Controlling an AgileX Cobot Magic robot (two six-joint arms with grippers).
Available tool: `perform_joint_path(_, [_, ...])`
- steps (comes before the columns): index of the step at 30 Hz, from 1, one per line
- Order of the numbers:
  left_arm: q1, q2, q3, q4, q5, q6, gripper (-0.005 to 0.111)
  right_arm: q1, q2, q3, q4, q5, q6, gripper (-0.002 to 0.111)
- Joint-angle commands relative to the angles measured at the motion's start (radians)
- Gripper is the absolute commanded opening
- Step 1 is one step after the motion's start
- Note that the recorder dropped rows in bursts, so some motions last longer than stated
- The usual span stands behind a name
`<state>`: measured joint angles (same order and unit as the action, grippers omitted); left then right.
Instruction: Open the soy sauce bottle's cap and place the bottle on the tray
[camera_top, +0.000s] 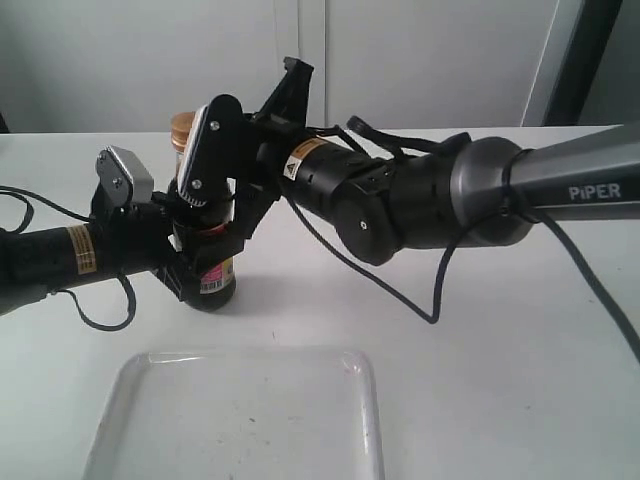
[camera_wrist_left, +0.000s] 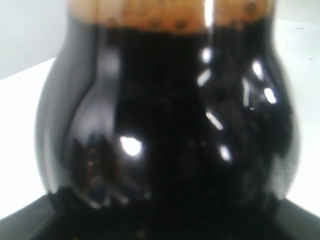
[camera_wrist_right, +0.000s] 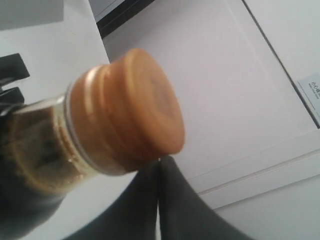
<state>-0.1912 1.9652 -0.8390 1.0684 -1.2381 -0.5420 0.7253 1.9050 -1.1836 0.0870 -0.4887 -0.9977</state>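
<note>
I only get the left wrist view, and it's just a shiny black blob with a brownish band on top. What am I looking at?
Observer: That is the soy sauce bottle, seen very close. The exterior view shows it upright on the white table, with the left pincer around its body.
Operator: Is its top open?
Observer: No. The right wrist view shows the orange cap closed on the neck.
Operator: And where is the bottle meant to go?
Observer: Onto the tray. In the exterior view it lies nearer the camera than the bottle, apart from it, with nothing on it.
</note>
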Motion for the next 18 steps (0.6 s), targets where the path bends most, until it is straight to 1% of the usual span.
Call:
perform_joint_path(1, [-0.003,0.001,0.000,0.034,0.017,-0.006,0.000,0.000,-0.041,-0.007,0.017,0.021,-0.012,0.000])
perform_joint_path(12, [-0.003,0.001,0.000,0.034,0.017,-0.006,0.000,0.004,-0.077,-0.007,0.014,0.123,-0.012,0.000])
perform_joint_path(18, [-0.003,0.001,0.000,0.034,0.017,-0.006,0.000,0.030,-0.077,-0.007,0.014,0.129,-0.012,0.000])
